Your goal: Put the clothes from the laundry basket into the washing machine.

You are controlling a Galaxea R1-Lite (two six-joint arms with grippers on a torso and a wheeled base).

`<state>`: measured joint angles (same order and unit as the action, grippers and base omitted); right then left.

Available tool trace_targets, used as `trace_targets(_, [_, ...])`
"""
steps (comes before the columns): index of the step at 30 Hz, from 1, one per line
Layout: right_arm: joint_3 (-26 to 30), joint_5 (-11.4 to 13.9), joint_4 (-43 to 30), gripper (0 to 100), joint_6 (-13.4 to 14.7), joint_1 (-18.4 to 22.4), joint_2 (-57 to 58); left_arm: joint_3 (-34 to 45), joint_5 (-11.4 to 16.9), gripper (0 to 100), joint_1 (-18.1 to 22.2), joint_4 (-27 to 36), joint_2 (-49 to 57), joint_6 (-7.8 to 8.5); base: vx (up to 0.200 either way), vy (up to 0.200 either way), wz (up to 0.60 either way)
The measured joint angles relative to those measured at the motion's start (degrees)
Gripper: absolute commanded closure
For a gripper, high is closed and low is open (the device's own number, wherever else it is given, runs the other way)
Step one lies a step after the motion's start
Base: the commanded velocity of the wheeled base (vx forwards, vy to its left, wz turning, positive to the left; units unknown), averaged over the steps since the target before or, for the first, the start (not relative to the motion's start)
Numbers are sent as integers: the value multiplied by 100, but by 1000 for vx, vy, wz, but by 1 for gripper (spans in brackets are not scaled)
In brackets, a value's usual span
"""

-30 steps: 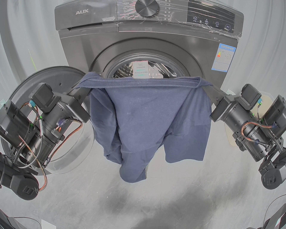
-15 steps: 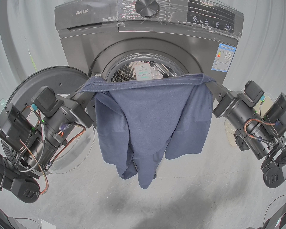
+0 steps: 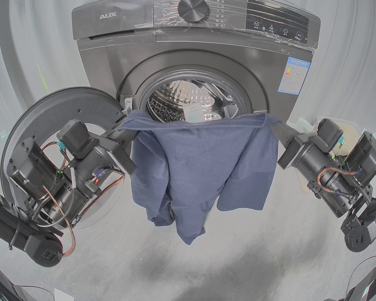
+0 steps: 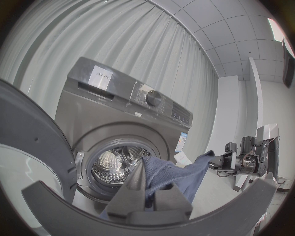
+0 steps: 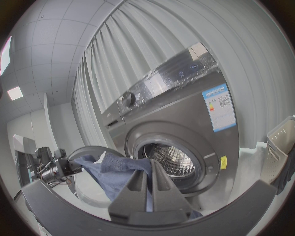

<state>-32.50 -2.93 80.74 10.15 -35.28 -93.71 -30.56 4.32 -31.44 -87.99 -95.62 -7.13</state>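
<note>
At the left side of the washing machine its round door stands swung wide open. Just in front of that door the left gripper is clamped on one upper corner of a dark blue garment. The left wrist view shows its two dark pads pinched together, with the blue fabric bunched between them.

From that corner the garment's top edge runs taut across the front of the machine, level with the lower rim of the round opening. The rest hangs down from that edge in loose folds above the grey floor. A small white tag stands up from the middle of the top edge, in front of the shiny metal drum. Above the opening sits a round dial on the control panel, and to the right of the opening a blue and white sticker is stuck on the machine's front.

Farther right, the right gripper is closed on the garment's other upper corner, at about the same height as the left one. The right wrist view shows its fingers squeezed narrow on the cloth. Beyond the machine's right side a cream laundry basket stands on the floor, with a dark cloth hanging at its rim
</note>
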Motion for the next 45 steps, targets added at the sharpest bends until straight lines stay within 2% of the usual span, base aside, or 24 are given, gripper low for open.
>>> trace_targets(8, [472, 2, 59, 100, 10, -176, -560, -284, -7, 100, -138, -50, -578, 35, 0, 0, 0])
trace_targets(9, [508, 4, 68, 0, 7, -243, -695, -319, -9, 100, -149, -55, -623, 35, 0, 0, 0])
trace_targets(16, [725, 9, 63, 0, 21, -650, -1241, -455, -30, 100, -223, -59, -729, 46, 0, 0, 0])
trace_targets(22, [1158, 145, 20, 0, -37, -816, -1534, -588, -117, 100, -243, -57, -724, 49, 0, 0, 0])
trace_targets(26, [1169, 176, 41, 0, -77, -870, -1831, -653, -139, 100, -268, -57, -652, 44, 0, 0, 0])
trace_targets(35, [155, 184, 79, 0, -85, -857, -2705, -711, -126, 100, -397, -52, -405, 43, 0, 0, 0])
trace_targets(45, [-1474, 277, 94, 0, -112, -831, -3645, -723, -79, 100, -500, -50, -250, 38, 0, 0, 0])
